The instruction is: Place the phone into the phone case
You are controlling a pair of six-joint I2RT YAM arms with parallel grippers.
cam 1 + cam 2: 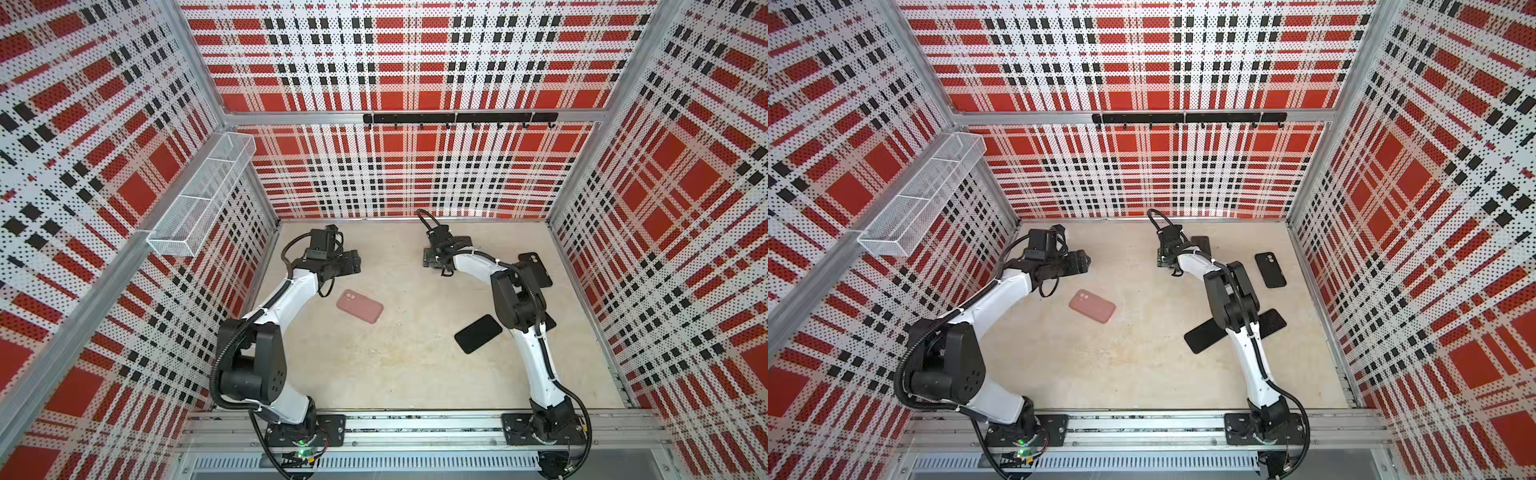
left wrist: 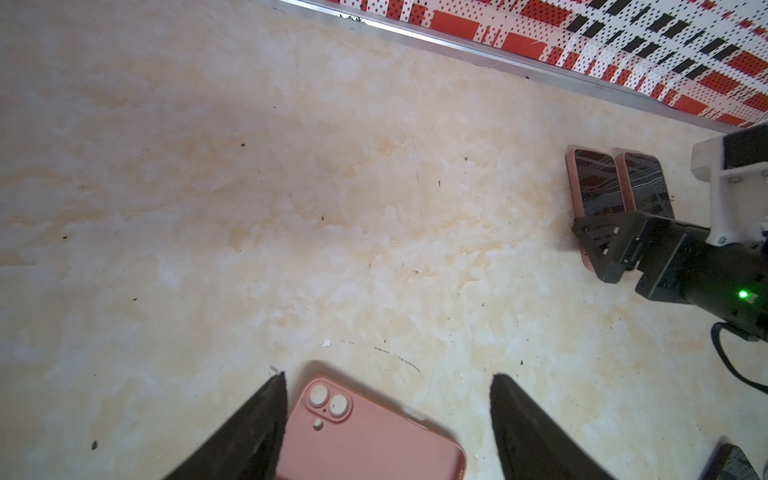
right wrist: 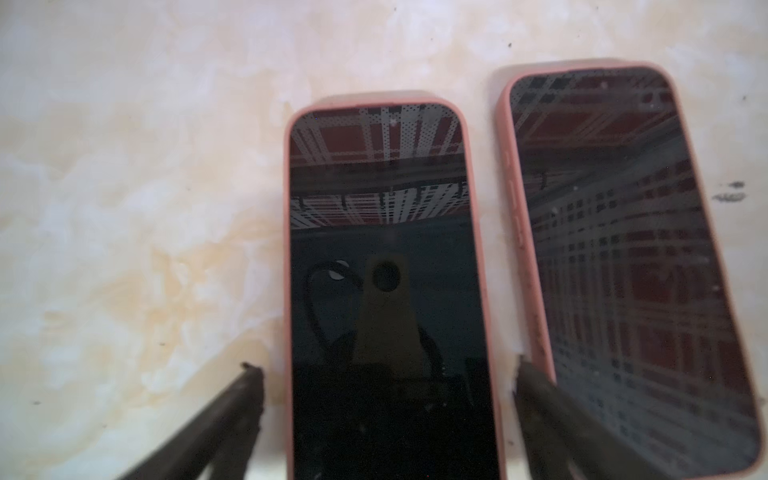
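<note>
Phones (image 3: 390, 249) abreast, right hand (image 3: 388, 368) straddling one

Plaid walls (image 1: 415, 166) (red, white, black) enclose a mottled beige floor (image 1: 395, 365).

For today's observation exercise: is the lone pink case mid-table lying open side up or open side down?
Open side down: the pink case shows its back and camera holes upward.

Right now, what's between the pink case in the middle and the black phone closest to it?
Nothing. In both top views only bare table lies between the pink case and that black phone.
</note>
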